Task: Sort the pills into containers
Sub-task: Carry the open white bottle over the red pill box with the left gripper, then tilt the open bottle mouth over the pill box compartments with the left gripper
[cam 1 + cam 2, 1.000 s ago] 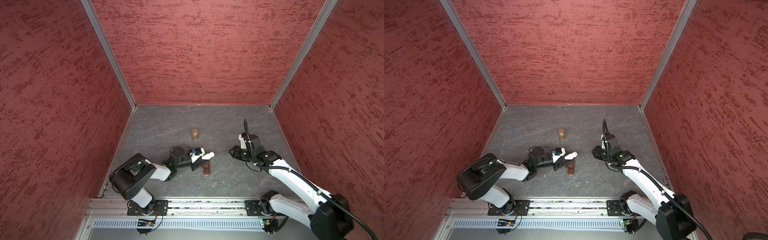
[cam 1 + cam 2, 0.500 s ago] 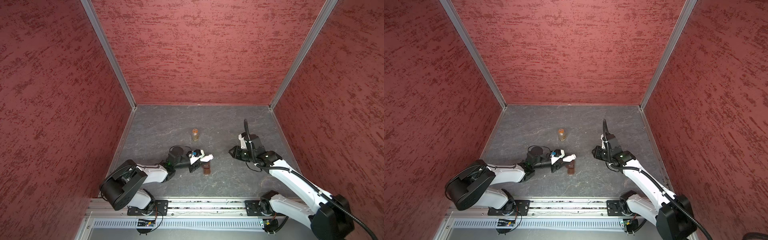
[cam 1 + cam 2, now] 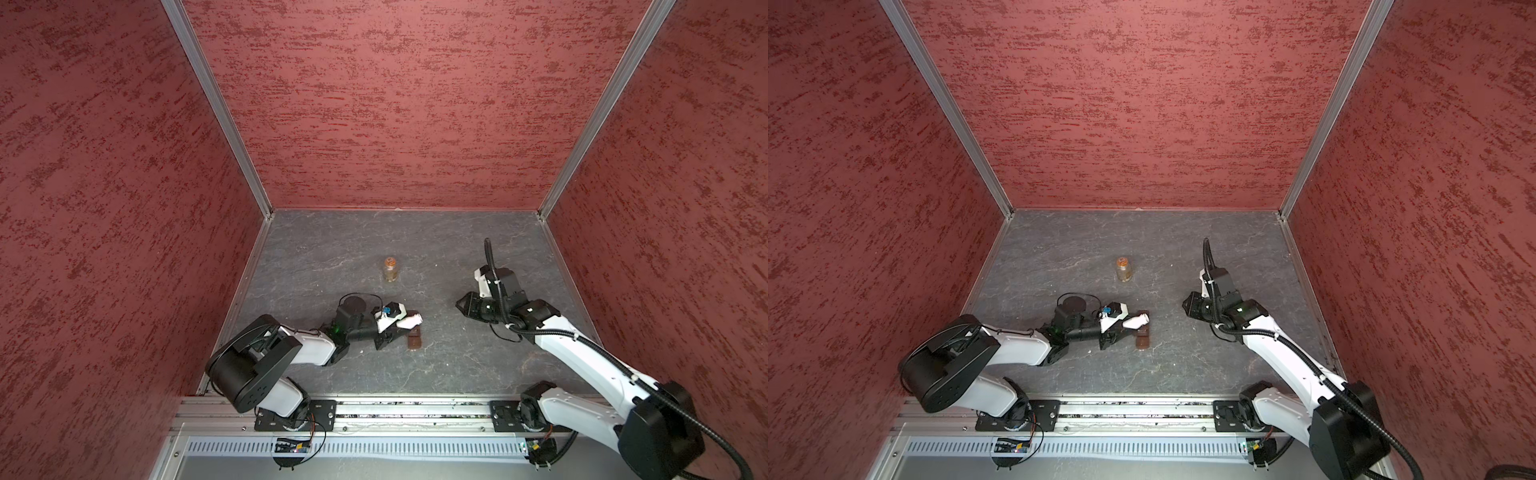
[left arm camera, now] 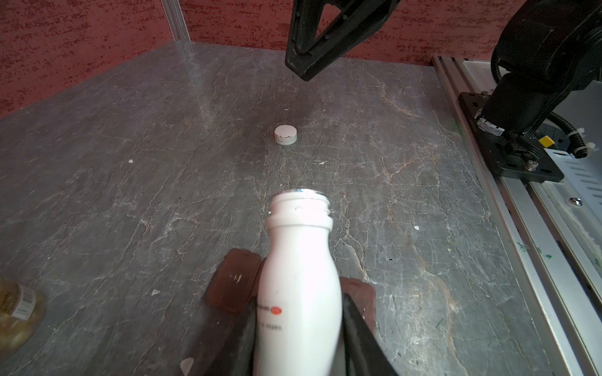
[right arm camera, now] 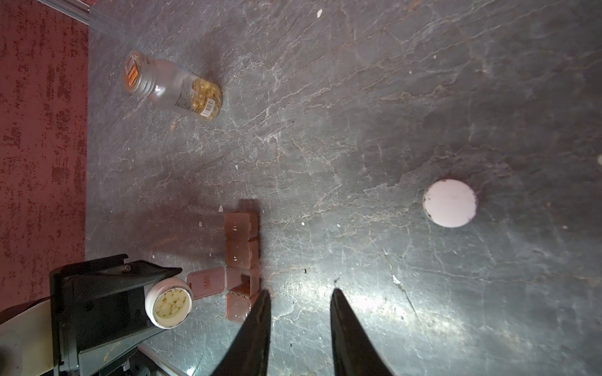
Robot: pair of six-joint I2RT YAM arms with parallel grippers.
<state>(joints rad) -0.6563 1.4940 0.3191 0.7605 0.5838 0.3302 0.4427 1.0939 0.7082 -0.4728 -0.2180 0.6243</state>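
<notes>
Left pincer (image 4: 299,314) is clamped mid-body on the white plastic bottle (image 4: 298,257), probably light and slick; right pincer (image 5: 300,293) apart, empty. Tiny whitish pills (image 5: 169,307) look rolly.

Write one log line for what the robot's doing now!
left claw: shut on white bottle, uncapped, held sideways above pill box | right claw: open, empty | pills: in bottle | white cap: on table

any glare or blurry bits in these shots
Right wrist view: bright glare on the table, soft shadow around the cap. Left wrist view: the clear bottle at the edge is blurred. Both top views: evenly lit, pill box tiny.
</notes>
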